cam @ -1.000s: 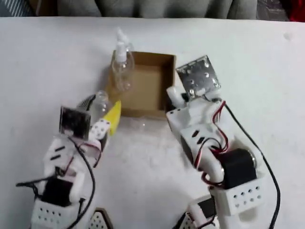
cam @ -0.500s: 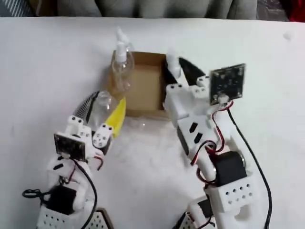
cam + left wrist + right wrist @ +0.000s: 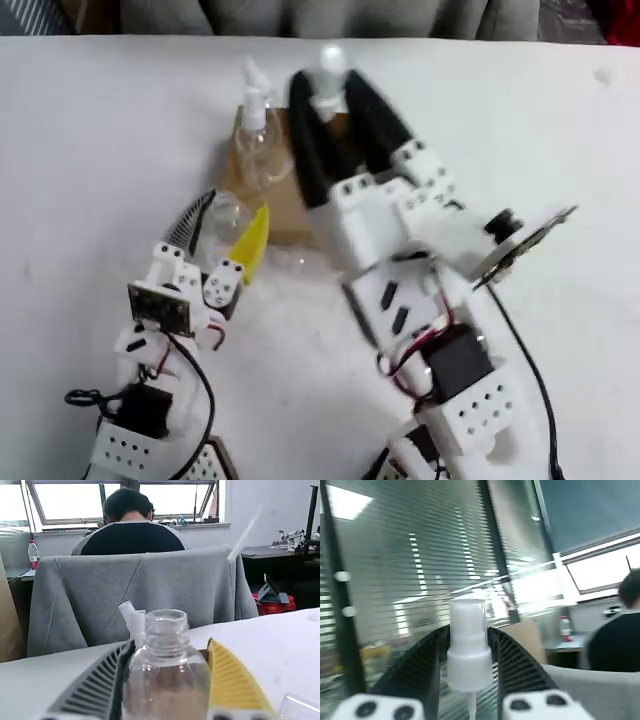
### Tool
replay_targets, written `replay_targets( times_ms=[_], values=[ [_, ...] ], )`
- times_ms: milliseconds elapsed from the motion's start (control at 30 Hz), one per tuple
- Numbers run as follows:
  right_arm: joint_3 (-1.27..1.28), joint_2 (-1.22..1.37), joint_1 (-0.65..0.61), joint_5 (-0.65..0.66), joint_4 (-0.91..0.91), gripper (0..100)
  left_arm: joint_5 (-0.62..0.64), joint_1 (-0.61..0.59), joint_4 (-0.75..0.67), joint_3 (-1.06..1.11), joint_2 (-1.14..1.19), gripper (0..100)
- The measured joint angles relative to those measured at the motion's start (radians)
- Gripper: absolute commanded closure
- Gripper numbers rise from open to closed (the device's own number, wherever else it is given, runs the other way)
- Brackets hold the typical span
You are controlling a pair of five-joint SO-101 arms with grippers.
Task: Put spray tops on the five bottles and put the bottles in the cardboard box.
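Note:
My left gripper point(image 3: 232, 205), one finger striped black and one yellow, is shut on a clear bottle point(image 3: 222, 215) with an open neck, just left of the cardboard box point(image 3: 283, 205). In the left wrist view the bottle point(image 3: 165, 675) stands upright between those fingers. My right gripper point(image 3: 328, 78) hangs raised above the box's far side, its black fingers shut on a white spray top point(image 3: 330, 58). The right wrist view has that spray top point(image 3: 468, 645) with its thin tube pointing down. A second bottle point(image 3: 258, 140) with a spray top fitted stands at the box's left wall.
The white table point(image 3: 560, 120) has free room to the right and far left. The right arm covers most of the box. A grey fabric-covered chair back point(image 3: 140, 590) runs along the table's far edge.
The right arm has swung up and toward the far side, lifting the spray top from beside the box's right wall to above its far edge. The left arm kept its bottle in nearly the same place.

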Motion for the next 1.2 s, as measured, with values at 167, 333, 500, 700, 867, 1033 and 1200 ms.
replay_targets(
  times_ms=[167, 333, 500, 700, 867, 1033, 1200],
  values=[
    [-0.002, 0.008, -0.118, 0.000, -0.015, 98.3, 0.000, 0.000, 0.000, 0.000, 0.000, 98],
    [-0.017, 0.087, -0.123, 0.000, -0.015, 98.3, 0.000, 0.000, 0.000, 0.000, 0.000, 98],
    [-0.023, 0.155, -0.124, 0.000, -0.043, 98.3, 0.000, 0.000, 0.000, 0.000, 0.000, 98],
    [-0.023, 0.224, -0.124, 0.000, -0.072, 98.3, 0.000, 0.000, 0.000, 0.000, 0.000, 98],
    [-0.023, 0.265, -0.123, 0.000, -0.072, 98.3, 0.000, 0.000, 0.000, 0.000, 0.000, 98],
    [-0.023, 0.281, -0.123, 0.000, -0.069, 98.3, 0.000, 0.000, 0.000, 0.000, 0.000, 98],
    [0.032, 0.288, -0.123, 0.000, -0.044, 98.3, 0.000, 0.000, 0.000, 0.000, 0.000, 98]
  ],
)
